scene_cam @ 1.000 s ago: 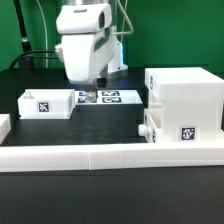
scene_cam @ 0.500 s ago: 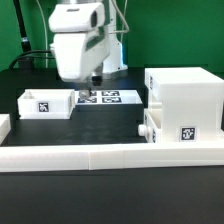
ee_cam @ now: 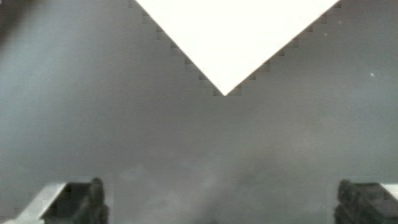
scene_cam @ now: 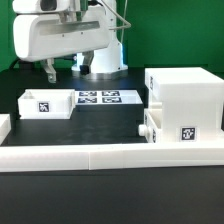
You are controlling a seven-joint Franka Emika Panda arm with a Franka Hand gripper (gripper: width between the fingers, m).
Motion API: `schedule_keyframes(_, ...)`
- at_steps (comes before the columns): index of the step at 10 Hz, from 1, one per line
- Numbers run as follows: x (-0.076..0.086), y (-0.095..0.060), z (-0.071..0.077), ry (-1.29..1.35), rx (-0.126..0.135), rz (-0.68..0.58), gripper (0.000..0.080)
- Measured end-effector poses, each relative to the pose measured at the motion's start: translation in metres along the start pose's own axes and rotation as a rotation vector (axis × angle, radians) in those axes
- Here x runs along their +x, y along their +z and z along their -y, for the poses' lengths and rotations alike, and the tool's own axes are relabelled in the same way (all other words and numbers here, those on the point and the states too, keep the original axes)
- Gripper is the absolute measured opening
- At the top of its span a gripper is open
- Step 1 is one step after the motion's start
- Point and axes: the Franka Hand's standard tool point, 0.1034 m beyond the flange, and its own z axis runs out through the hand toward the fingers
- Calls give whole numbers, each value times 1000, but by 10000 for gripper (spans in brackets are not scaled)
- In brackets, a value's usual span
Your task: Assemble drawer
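The drawer's large white housing stands at the exterior view's right. A shallow knobbed tray with a square tag sits in its left side. A second tagged tray lies at the exterior view's left. My gripper hangs high above the table, behind and above the left tray, touching nothing. In the wrist view the gripper is open and empty, with its dark fingertips far apart over dark table. A white corner of some part shows ahead; I cannot tell which part.
The marker board lies flat between the left tray and the housing. A long low white border rail runs along the front. A small white piece sits at the far left edge. A green wall stands behind.
My hand has risen from just above the marker board and swung toward the exterior view's left. It now looms larger and higher. The drawer parts have not moved.
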Motion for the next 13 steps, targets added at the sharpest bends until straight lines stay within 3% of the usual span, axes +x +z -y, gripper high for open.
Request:
schedule_keyframes(2,0,0,0,131,0,0,649)
schedule_keyframes(3,0,2,-1,198,-12,-8,649)
schedule_keyframes(4,-9,14,1,350,-50,-36,649)
schedule_keyframes(5,-22,24,9,467,-55,-33,649)
schedule_keyframes(8,-34,34,22,589,-54,-28,649)
schedule_keyframes(13,-34,35,22,586,-52,-25,649)
